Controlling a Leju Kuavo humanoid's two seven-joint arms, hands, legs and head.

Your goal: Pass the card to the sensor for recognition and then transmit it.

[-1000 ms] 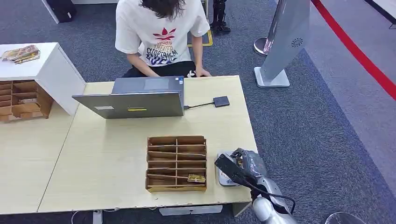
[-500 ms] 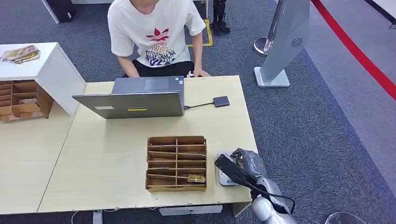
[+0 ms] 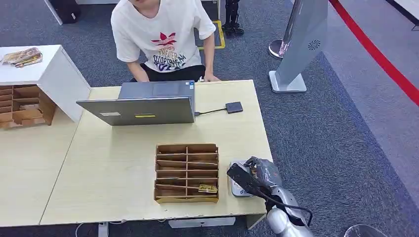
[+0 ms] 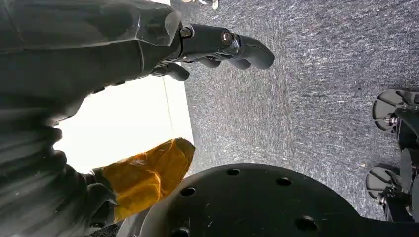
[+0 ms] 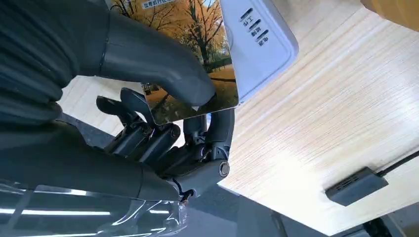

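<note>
Big pale wood tabletop [image 3: 118, 163], with grey carpet floor [image 3: 336, 128] around it. At the far edge, a person [image 3: 160, 37] in a white shirt, hands by an open grey laptop [image 3: 141, 104]. From the laptop, a thin wire to a small dark box [image 3: 234, 107], lying near the far right corner. White cabinet [image 3: 52, 74] off the left side, with a brown cardboard rack [image 3: 22, 104] under it. Tall grey stand [image 3: 301, 47] on the floor past the far right corner.

Near the front edge, a brown cardboard box [image 3: 187, 173] split into many slots, with a small yellow picture card lying in a front right slot. Just right of that box, at the front right corner, a flat white sensor [image 5: 259, 37] with dark marks on top.

Right hand [image 3: 259, 175] over the sensor, holding the card [image 5: 197, 64] with yellow trees on it. Thumb pressed on top of the card, dark fingers [image 5: 148, 133] curled under it. Card lying right over the sensor, partly covering it; cannot tell if touching.

Left hand [image 4: 99, 59] hanging down by the floor, fingers bent a little and apart, holding nothing.
</note>
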